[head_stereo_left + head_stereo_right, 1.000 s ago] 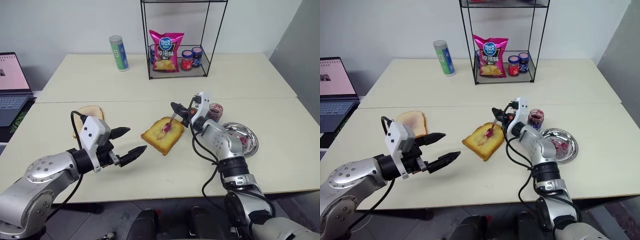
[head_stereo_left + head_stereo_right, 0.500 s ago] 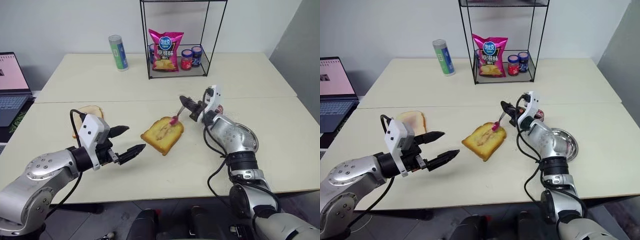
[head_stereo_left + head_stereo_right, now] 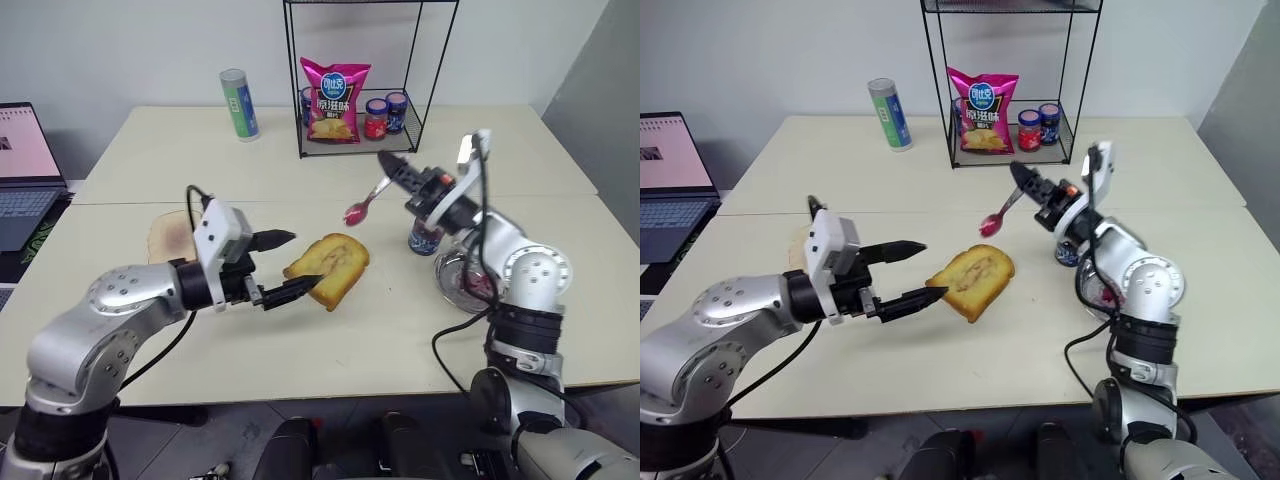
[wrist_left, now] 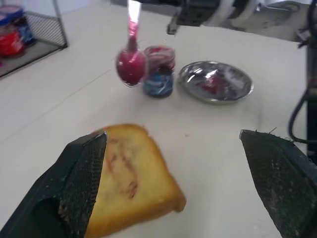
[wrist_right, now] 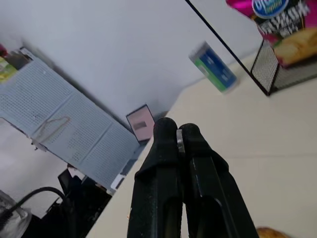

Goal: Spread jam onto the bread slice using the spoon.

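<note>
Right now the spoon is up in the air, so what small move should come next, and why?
Probably lower the spoon into the plate. The right gripper holds it shut above the table, its bowl red with jam, and the slice's face already shows faint streaks. The open left gripper hovers above the table near the slice.

The bread slice (image 3: 328, 267) lies mid-table, with the jam (image 3: 424, 238) jar to its right and the plate (image 3: 462, 284) just right of the jar. The spoon (image 3: 368, 200) hangs above the table between slice and jar. A rack (image 3: 366, 80) stands behind, a second slice (image 3: 170, 235) far left.
</note>
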